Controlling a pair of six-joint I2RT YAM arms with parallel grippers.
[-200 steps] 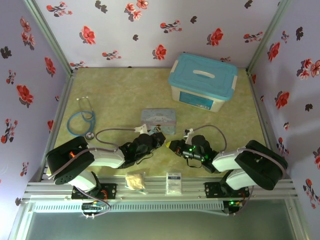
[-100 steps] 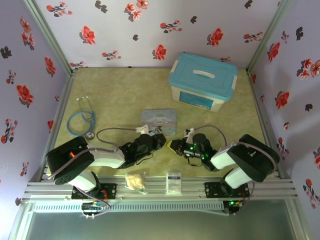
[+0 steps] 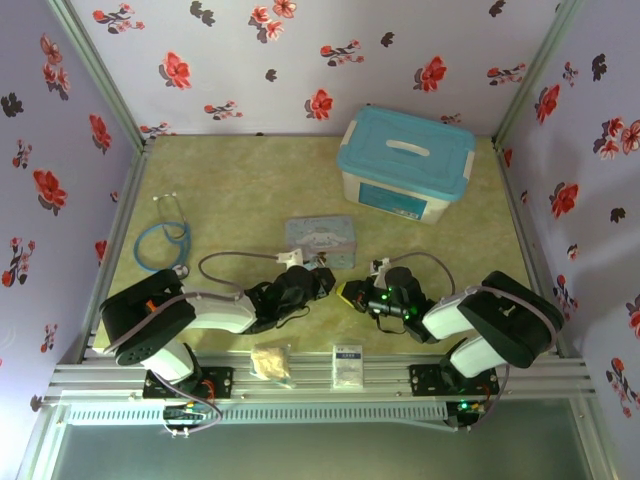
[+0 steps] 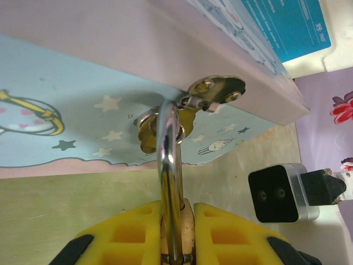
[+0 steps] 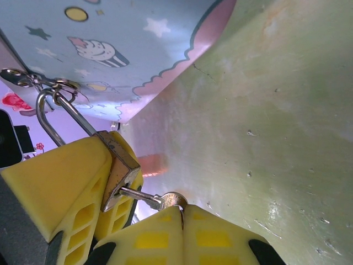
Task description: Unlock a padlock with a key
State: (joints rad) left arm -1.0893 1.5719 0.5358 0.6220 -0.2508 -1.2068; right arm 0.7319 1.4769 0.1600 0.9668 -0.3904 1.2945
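Observation:
The brass padlock (image 4: 186, 229) sits between the yellow fingers of my left gripper (image 4: 179, 234), which is shut on its body. Its silvery shackle (image 4: 170, 165) runs up through the latch ring (image 4: 165, 124) of the pale blue cartoon tin (image 3: 318, 240). In the right wrist view the padlock (image 5: 118, 165) hangs from the tin's latch, with the key (image 5: 148, 197) pushed into its underside. My right gripper (image 5: 182, 212) is shut on the key's round head. From above, the left gripper (image 3: 318, 280) and the right gripper (image 3: 346, 292) meet just in front of the tin.
A white storage box with a teal lid (image 3: 405, 165) stands at the back right. A blue stethoscope (image 3: 165, 240) lies at the left. A crumpled bag (image 3: 270, 360) and a small white packet (image 3: 348, 365) rest on the near rail. The right wrist's camera block (image 4: 281, 190) is close beside the padlock.
The left arm has edged a little right, towards the right gripper. The right arm's elbow has drawn in slightly. Both grips are as before.

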